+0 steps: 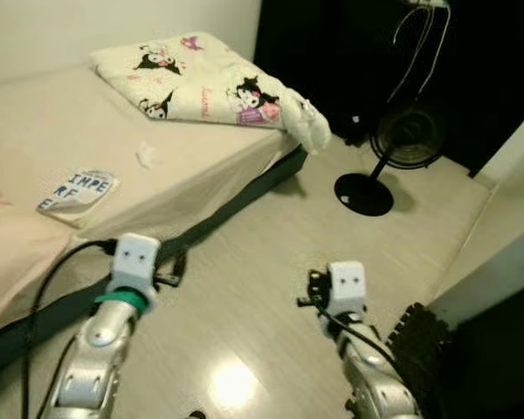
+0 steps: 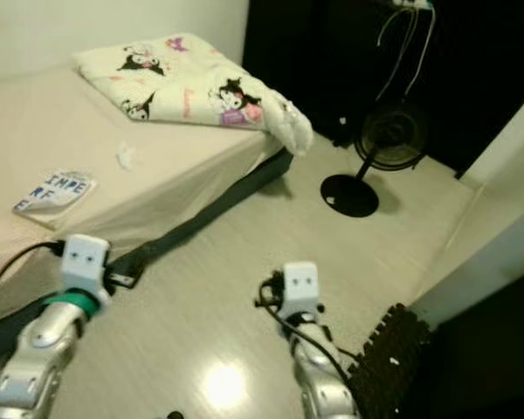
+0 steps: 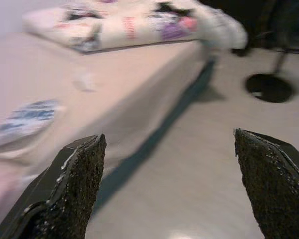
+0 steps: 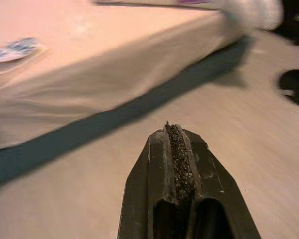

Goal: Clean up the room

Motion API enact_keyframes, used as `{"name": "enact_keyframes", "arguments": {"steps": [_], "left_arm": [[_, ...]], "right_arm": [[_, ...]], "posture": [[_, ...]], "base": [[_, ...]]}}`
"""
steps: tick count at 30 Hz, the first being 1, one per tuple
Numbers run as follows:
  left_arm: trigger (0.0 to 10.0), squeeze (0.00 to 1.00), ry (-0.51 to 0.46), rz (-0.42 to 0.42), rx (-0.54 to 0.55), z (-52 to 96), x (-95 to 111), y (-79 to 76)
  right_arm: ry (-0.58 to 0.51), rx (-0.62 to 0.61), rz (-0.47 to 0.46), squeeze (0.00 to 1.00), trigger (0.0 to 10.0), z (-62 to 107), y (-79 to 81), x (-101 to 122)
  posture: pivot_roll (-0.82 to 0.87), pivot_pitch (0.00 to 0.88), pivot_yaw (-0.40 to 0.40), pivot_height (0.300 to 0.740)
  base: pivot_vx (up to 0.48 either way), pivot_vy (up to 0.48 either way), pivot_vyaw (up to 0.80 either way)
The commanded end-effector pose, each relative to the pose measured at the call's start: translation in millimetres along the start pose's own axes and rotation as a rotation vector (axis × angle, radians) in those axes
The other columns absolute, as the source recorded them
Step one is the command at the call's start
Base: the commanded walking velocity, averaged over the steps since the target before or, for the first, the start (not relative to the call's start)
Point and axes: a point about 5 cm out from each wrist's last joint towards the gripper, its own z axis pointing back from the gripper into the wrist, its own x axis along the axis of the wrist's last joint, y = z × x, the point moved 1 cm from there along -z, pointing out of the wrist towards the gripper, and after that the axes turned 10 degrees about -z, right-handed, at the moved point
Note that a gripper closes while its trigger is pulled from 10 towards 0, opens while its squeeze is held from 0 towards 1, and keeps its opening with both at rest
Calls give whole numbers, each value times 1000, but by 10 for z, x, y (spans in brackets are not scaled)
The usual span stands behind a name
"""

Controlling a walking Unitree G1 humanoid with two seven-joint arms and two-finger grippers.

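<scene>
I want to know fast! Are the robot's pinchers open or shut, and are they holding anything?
Left gripper: open, holding nothing, above the floor beside the bed.
Right gripper: shut, holding nothing.

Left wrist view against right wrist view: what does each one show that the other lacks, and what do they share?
Left wrist view: the left gripper, its two black fingers spread wide with nothing between them, plus the cartoon-printed top of the folded cream blanket and the fan's thin pole. Right wrist view: the right gripper, fingers pressed shut on nothing. Shared: the beige bed, its dark base strip, the pale floor, the blue-lettered white booklet on the bed and the fan's round black base.
</scene>
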Motion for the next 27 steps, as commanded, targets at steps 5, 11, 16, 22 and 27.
{"name": "enact_keyframes", "arguments": {"steps": [5, 11, 16, 22, 27], "left_arm": [[10000, 0, 22, -11, -25, 23, -49, -72], [10000, 0, 27, -17, -28, 18, -51, -73], [10000, 0, 29, -37, -35, 24, -51, -85], [10000, 0, 24, -19, -29, 17, -36, -81], [10000, 0, 20, -3, -23, -18, -3, -82]], "right_arm": [[23, -30, 12, 0, 10000, 52, -95, -66], [17, -47, 22, 0, 10000, 68, -136, -48], [27, -40, 11, 0, 10000, 70, -125, -63], [28, -62, -17, 0, 10000, 45, -121, -72], [82, -81, -22, 0, 10000, 47, -129, -167]], "posture": [[141, 0, -38, 740], [137, 4, -36, 740], [137, 4, -36, 740], [140, 4, -38, 740], [140, 1, -38, 740]], "base": [[0, 0, 800], [0, 0, 800], [0, 0, 800], [0, 0, 800], [0, 0, 407]]}}
